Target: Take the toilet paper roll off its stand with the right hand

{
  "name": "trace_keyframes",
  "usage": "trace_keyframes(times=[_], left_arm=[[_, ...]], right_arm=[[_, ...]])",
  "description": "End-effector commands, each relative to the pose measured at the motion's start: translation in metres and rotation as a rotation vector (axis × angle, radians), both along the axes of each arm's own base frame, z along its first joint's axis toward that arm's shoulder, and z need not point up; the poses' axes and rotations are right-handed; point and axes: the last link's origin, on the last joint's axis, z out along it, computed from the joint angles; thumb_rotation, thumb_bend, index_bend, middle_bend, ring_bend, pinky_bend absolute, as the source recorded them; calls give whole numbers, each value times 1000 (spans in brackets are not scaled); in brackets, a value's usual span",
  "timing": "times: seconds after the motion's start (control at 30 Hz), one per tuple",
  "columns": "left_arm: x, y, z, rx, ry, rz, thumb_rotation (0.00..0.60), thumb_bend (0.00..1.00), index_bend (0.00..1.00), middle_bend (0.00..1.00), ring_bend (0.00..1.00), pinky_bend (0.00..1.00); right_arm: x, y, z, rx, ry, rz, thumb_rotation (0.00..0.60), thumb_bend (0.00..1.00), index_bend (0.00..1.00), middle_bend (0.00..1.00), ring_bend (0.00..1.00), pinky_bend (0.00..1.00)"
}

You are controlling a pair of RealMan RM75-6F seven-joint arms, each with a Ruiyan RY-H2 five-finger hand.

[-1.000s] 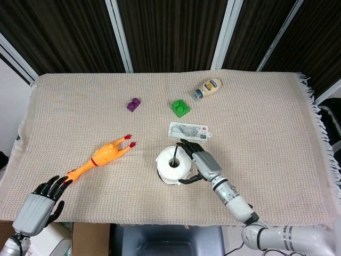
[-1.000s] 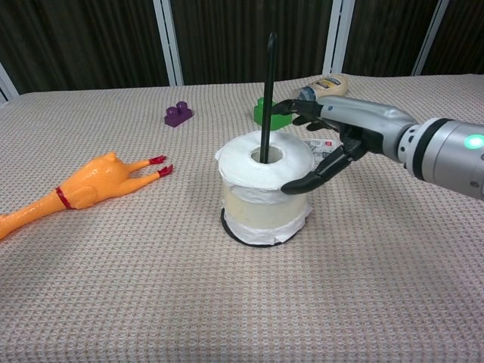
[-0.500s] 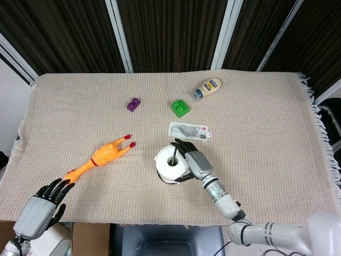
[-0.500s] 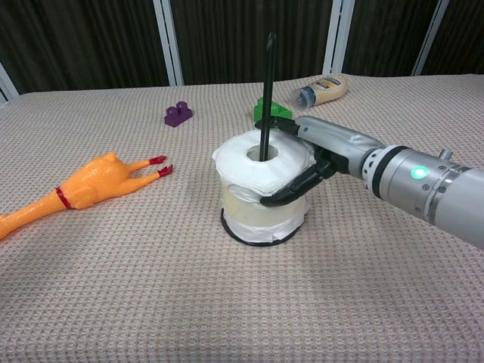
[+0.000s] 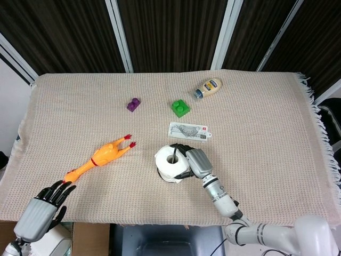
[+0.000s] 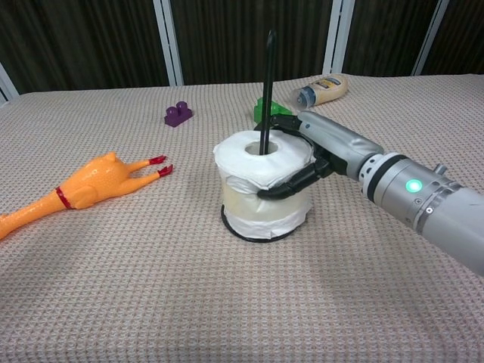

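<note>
A white toilet paper roll (image 6: 253, 162) (image 5: 169, 160) sits on a black stand, whose upright rod (image 6: 267, 91) rises through the roll's core to well above it. My right hand (image 6: 316, 151) (image 5: 191, 161) wraps around the roll's right side, fingers across the far side and thumb pressed on the near side, gripping it. The stand's black base ring shows under the roll. My left hand (image 5: 45, 202) hangs at the table's near left edge, fingers spread, holding nothing.
An orange rubber chicken (image 6: 83, 184) lies left of the roll. A purple block (image 6: 178, 114), a green block (image 5: 180, 108), a flat packet (image 5: 189, 130) and a lying bottle (image 6: 322, 90) are behind it. The cloth-covered table (image 6: 227, 302) stretches toward the front.
My right hand moved in from the roll's right and closed around it. The roll is still on its stand. My left hand has barely moved at the table edge.
</note>
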Motion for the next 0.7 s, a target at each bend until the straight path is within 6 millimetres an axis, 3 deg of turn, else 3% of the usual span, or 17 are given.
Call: trace_keyframes(times=[0.03, 0.2, 0.37, 0.53, 0.7], left_arm=[[0, -1, -1, -2, 2, 0, 600, 552, 173, 167, 158, 363], [0, 1, -1, -2, 5, 0, 600, 552, 173, 167, 158, 363], [0, 3, -2, -9, 13, 1, 600, 552, 173, 167, 158, 363], [0, 4, -2, -5, 14, 6, 600, 552, 173, 167, 159, 364], [0, 4, -3, -11, 18, 6, 600, 552, 173, 168, 159, 364]], right_arm=[[1, 2, 4, -6, -28, 13, 600, 116, 675, 524, 462, 651], [13, 6, 29, -41, -91, 65, 600, 116, 676, 524, 462, 654], [32, 14, 65, -54, -156, 83, 600, 117, 675, 524, 462, 655], [52, 22, 115, -83, -202, 95, 600, 117, 673, 524, 462, 656], [60, 24, 160, -170, -210, 101, 600, 117, 673, 524, 462, 656]])
